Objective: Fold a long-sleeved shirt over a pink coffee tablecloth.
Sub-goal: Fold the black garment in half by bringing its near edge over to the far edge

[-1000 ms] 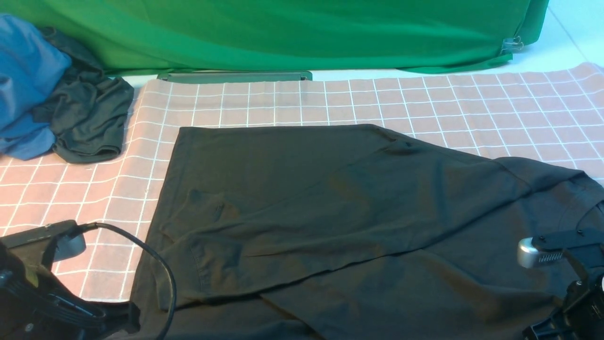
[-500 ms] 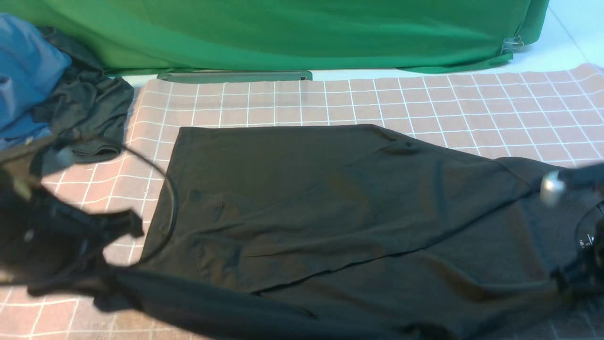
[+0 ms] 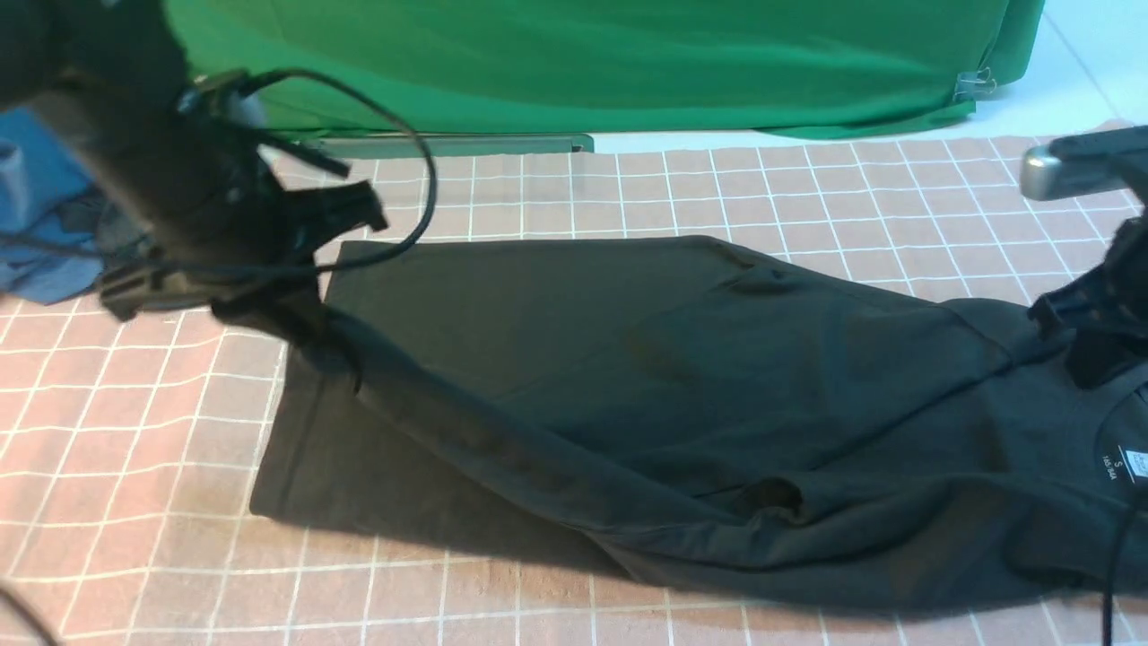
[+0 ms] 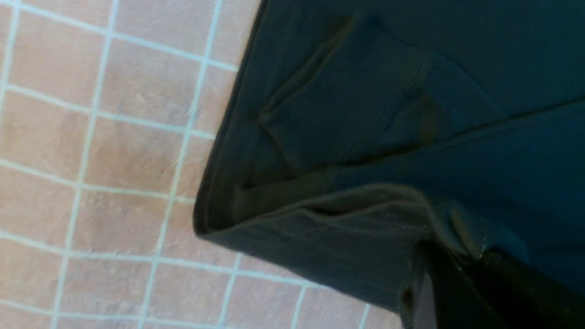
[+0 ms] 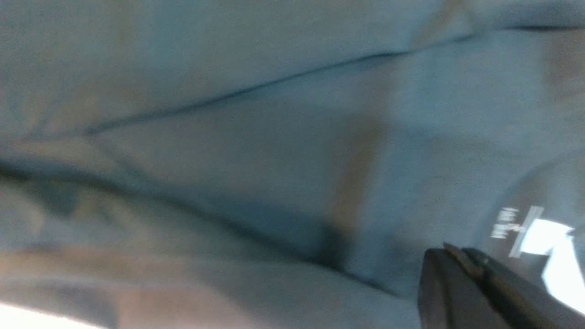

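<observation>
The black long-sleeved shirt [image 3: 628,359] lies across the pink coffee tablecloth [image 3: 134,431], its neck label [image 3: 1126,462] at the right. My left gripper [image 3: 269,309] is shut on the shirt's hem edge, raised over the far left corner, and a fold of fabric stretches from it towards the middle. In the left wrist view its dark fingers [image 4: 461,269] pinch the bunched hem above the folded corner [image 4: 365,114]. My right gripper [image 3: 1090,354] is shut, empty, above the shirt near the collar. The right wrist view, blurred, shows its closed fingertips [image 5: 457,262] beside the white label [image 5: 544,235]. The chest print is hidden.
The green backdrop cloth [image 3: 583,63] hangs along the far side, with a dark flat bar [image 3: 448,144] at its foot. A blue garment [image 3: 36,206] lies at the far left, partly behind my left arm. The left arm's cable [image 3: 421,179] loops over the cloth.
Both grippers rose from the near edge and moved away from me, the left carrying the shirt's near edge over its body. The left went from bottom left to far left, and the neck label came into view.
</observation>
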Tool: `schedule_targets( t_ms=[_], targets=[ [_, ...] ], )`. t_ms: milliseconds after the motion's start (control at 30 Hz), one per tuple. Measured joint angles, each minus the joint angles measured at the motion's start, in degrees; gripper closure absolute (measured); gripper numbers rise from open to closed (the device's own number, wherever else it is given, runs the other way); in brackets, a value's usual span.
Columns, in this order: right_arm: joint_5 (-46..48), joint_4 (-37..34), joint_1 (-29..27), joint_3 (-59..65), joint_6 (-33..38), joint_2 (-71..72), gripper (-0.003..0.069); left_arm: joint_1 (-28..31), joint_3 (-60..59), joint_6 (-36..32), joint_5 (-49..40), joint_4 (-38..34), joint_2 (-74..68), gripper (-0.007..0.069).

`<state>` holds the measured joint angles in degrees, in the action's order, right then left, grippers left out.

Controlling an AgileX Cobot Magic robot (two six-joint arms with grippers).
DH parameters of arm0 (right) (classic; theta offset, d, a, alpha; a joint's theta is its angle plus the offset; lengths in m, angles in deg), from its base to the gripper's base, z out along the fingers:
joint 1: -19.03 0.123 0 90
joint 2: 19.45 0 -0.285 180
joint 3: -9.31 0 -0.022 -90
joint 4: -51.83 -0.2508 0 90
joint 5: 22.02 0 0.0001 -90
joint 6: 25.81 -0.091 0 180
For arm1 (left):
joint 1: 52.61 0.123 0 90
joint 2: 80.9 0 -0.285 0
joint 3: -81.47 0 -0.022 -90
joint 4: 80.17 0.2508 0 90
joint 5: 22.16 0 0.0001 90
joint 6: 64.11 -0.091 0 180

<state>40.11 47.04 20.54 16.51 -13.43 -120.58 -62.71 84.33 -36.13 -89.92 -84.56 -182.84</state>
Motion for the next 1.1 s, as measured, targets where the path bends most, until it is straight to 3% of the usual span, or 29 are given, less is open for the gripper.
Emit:
schedule_targets(
  t_ms=[167, 267, 367, 433, 500, 667, 767, 833, 900, 1100],
  targets=[
    [4.04, -4.72, 2.82, -0.26, 8.02, -0.27, 0.0609, 0.00, 1.05, -0.14, -0.85, 1.16, -1.94, 0.0594],
    [5.00, -5.83, 5.93, 0.70, 12.94, -0.27, 0.0506, 0.00, 1.05, -0.53, -1.84, 2.08, -1.94, 0.0594],
    [3.33, -5.91, 8.93, 3.94, 17.93, -0.27, 0.0271, 0.00, 1.05, -1.47, -1.92, 2.11, -1.94, 0.0594],
    [0.11, -5.34, 9.88, 5.89, 19.63, -0.27, 0.0195, 0.00, 1.05, -1.58, -1.92, 2.11, -1.94, 0.0594],
    [-2.93, -4.54, 10.32, 7.88, 20.94, -0.27, 0.0172, 0.00, 1.05, -1.65, -2.04, 2.15, -1.94, 0.0594],
    [-6.70, -3.68, 10.38, 11.62, 24.51, -0.80, 0.0255, 0.00, 1.05, -1.72, -2.08, 2.10, -1.94, 0.0594],
    [-8.97, -3.67, 10.38, 12.16, 26.16, -1.34, 0.0401, 0.00, 1.05, -1.87, -2.08, 2.00, -1.94, 0.0594],
    [-10.45, -3.67, 10.38, 12.16, 26.66, -1.47, 0.0540, 0.00, 1.05, -1.90, -2.08, 1.92, -1.94, 0.0594],
    [-10.72, -3.46, 10.38, 11.65, 26.80, -1.47, 0.0599, 0.00, 1.05, -1.90, -2.08, 2.00, -1.94, 0.0594],
    [-9.18, -3.00, 7.89, 4.78, 25.53, -1.01, 0.0613, 1.67, 1.05, -1.90, -1.71, 2.05, -1.94, 0.0594]
  ],
)
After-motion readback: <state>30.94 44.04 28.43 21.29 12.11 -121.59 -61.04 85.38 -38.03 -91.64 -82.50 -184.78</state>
